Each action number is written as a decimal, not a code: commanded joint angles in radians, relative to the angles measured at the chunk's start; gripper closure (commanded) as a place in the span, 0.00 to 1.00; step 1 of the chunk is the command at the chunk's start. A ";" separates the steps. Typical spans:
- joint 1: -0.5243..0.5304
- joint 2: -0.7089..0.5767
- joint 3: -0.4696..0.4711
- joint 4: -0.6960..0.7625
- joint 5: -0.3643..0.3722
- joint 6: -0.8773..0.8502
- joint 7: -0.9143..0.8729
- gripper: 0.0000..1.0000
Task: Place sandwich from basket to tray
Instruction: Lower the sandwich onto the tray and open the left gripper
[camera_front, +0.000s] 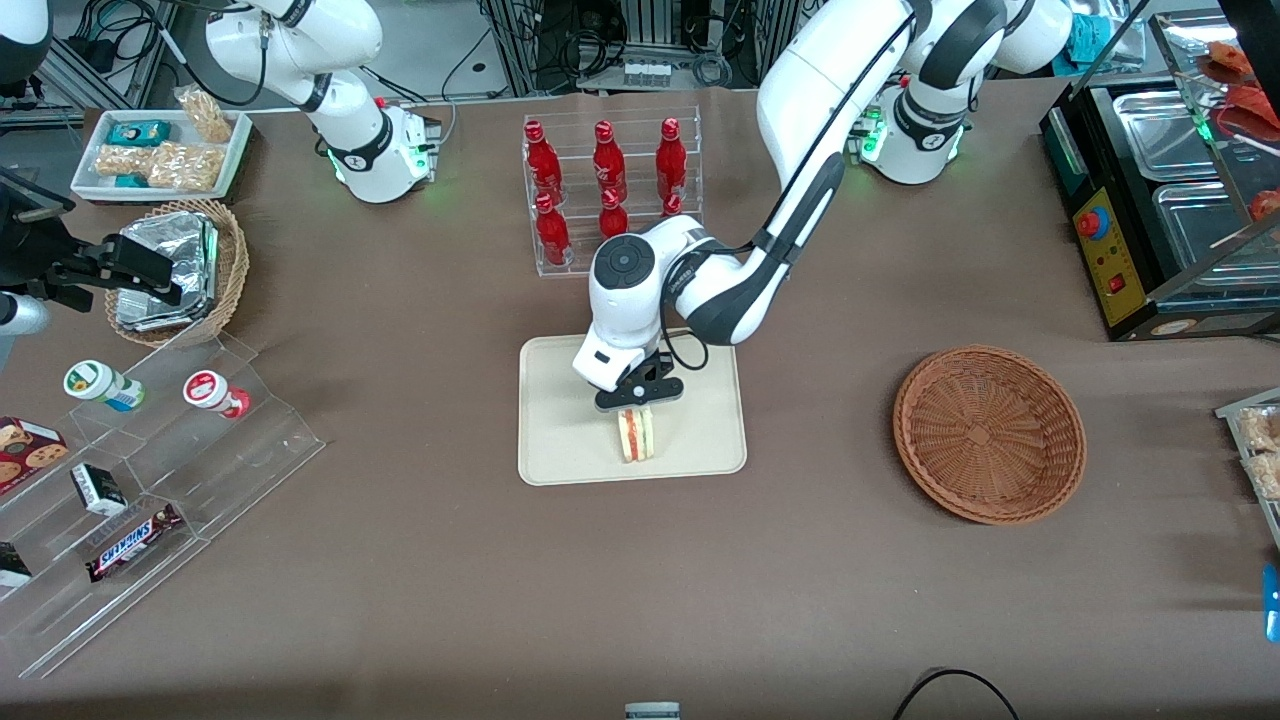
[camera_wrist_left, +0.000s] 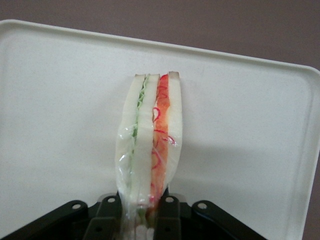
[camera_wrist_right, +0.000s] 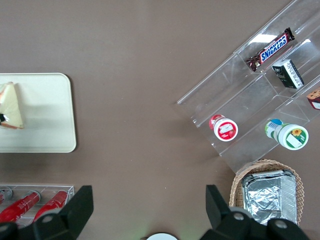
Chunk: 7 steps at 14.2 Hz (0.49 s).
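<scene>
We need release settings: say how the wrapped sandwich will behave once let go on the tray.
The sandwich stands on edge on the tray, pinched by the tool, so it will probably tip flat. Its soft bread likely dents easily; its clear wrap may be slippery.

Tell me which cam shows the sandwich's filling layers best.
Left wrist view: the sandwich fills it edge-on, green and red layers distinct, gripper shut on it above the tray. Front view shows it small; right wrist view only a bread face.
</scene>
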 joint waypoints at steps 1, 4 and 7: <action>-0.009 0.005 0.004 0.019 0.001 0.008 -0.012 0.00; -0.012 -0.015 0.004 0.017 0.007 -0.003 -0.007 0.00; 0.007 -0.097 0.007 -0.004 0.007 -0.090 0.058 0.00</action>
